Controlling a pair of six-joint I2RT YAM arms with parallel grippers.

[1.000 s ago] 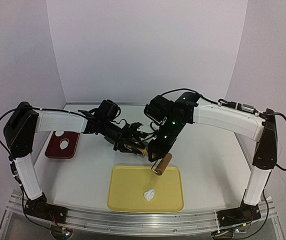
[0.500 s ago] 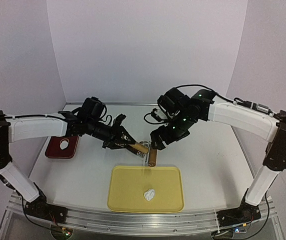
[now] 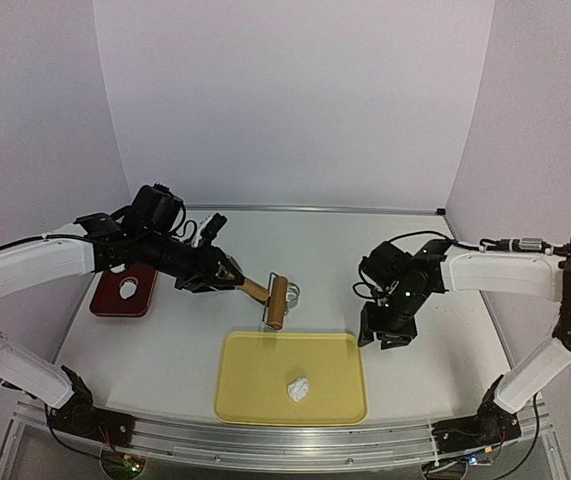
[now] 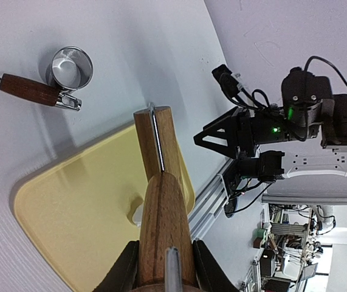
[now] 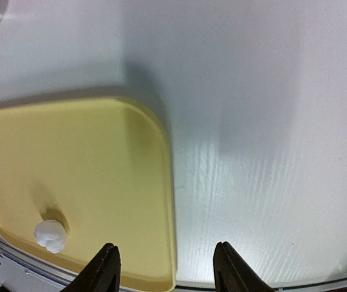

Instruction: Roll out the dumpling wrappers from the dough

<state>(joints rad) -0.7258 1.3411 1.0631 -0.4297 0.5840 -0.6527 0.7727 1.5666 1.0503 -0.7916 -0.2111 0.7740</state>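
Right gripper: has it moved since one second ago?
Yes. The right gripper went rightward, from above the tray's far edge to beside its right edge.

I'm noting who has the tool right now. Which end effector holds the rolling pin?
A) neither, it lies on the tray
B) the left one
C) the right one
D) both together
B: the left end effector is clamped on the handle of the rolling pin, while the right end effector hangs open beside the yellow tray with nothing between its fingers.

White table (image 3: 435, 250), yellow tray (image 3: 255, 392) near front edge, red tray (image 3: 105, 305) at left, metal ring cutter (image 4: 70, 67) mid-table
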